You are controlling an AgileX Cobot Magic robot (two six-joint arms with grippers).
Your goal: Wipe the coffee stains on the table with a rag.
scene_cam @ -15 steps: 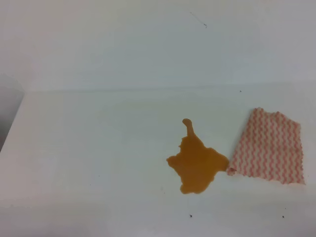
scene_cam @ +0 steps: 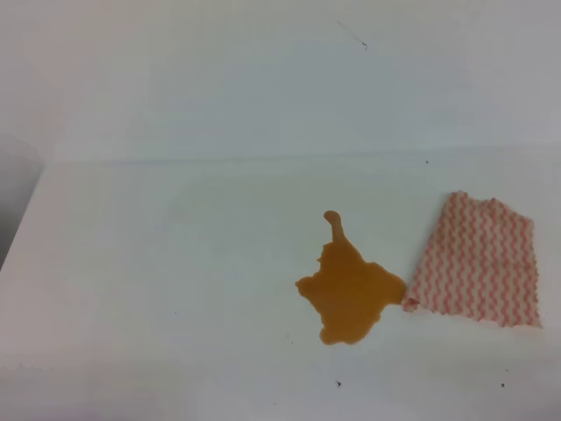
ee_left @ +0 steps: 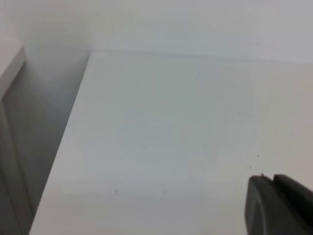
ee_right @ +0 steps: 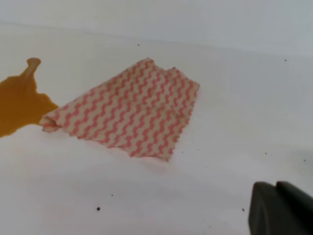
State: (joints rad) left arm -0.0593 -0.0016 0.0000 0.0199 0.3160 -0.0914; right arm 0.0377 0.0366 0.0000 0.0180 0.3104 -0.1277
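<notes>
The coffee stains (scene_cam: 349,294) form an orange-brown puddle with a thin neck pointing away, right of centre on the white table (scene_cam: 175,263). The pink-and-white zigzag rag (scene_cam: 478,263) lies flat to the right of the puddle, its rolled near-left corner touching the puddle's edge. The right wrist view shows the rag (ee_right: 127,115) ahead and the puddle (ee_right: 17,105) at the left edge. My right gripper (ee_right: 275,185) is shut and empty, well short of the rag. In the left wrist view my left gripper (ee_left: 273,178) has its fingers together over bare table. Neither gripper appears in the exterior high view.
The table's left edge (ee_left: 63,132) drops into a grey gap (ee_left: 34,122) beside a wall. A white back wall (scene_cam: 263,79) rises behind the table. Tiny dark specks (scene_cam: 338,383) dot the front of the tabletop.
</notes>
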